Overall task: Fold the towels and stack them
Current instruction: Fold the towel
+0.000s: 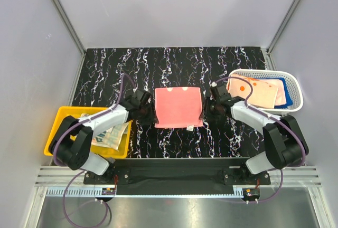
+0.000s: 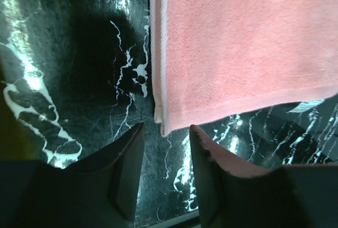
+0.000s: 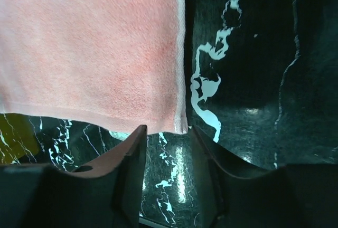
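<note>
The salmon-pink towel point(image 1: 178, 107) is found spread flat on the middle of the black marbled table point(image 1: 105, 75), between the two arms. The step in hand is judged to be the release of its near corners after a fold. The left gripper point(image 1: 146, 110) is set just beside the towel's left edge and the right gripper point(image 1: 212, 106) just beside its right edge. In both wrist views the jaws are seen parted with nothing between them, and a near corner of the towel lies just ahead of the fingertips. The next move is judged to call for the open grippers to leave the near corners and go to the far corners, with the towel kept in place. The cloth appears soft and napped, with a paler hemmed border and a small white label point(image 1: 189, 127) at the near edge (it is already doubled). Further towels point(image 1: 261, 93) are noted in the white mesh basket point(image 1: 296, 83), and a beige towel point(image 1: 108, 135) in the yellow bin point(image 1: 55, 133).
</note>
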`<state>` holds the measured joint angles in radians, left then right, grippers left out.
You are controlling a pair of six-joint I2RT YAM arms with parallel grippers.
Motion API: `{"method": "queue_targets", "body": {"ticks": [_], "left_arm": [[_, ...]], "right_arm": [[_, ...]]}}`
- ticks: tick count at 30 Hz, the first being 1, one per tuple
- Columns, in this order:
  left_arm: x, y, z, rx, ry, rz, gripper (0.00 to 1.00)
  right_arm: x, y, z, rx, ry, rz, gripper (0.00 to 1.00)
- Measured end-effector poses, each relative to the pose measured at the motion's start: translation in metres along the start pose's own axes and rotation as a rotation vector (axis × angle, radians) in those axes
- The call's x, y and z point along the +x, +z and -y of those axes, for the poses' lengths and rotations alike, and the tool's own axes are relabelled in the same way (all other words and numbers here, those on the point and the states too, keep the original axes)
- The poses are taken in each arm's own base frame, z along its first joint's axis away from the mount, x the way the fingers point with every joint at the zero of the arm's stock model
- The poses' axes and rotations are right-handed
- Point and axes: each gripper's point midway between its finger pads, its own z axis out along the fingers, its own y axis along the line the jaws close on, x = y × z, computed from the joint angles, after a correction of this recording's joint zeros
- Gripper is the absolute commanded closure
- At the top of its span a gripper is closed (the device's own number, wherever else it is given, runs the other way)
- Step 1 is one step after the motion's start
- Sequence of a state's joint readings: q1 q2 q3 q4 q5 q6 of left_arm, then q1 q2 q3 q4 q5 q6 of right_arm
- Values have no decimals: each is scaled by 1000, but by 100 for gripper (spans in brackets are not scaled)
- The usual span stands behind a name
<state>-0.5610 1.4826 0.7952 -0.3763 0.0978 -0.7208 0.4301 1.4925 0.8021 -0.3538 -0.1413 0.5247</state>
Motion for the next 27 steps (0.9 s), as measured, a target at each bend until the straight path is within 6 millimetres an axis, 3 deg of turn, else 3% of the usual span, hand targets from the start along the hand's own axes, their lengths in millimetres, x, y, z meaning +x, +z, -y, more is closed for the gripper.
{"method": "queue_targets", "body": {"ticks": [4,8,11,14,18,21,27], "left_arm": [[-28,-20,13,6,15,64,53],[-88,-35,28,7,5,165,53],[-139,-28,36,-4,8,220,55],[-172,-6,36,-30,22,226,55],[-185,36,22,-100,48,168,52],[-181,59,7,-151,59,114,52],[-183,77,-7,-183,62,87,51]], "right_arm": [[-28,-16,-8,23,-23,72,48],[-80,-24,-22,62,-54,178,48],[-118,-10,-27,87,-66,212,48],[-143,14,-22,126,-73,208,48],[-162,47,-12,172,-80,180,48],[-167,64,-5,193,-84,156,47],[-172,81,4,210,-85,138,48]]}}
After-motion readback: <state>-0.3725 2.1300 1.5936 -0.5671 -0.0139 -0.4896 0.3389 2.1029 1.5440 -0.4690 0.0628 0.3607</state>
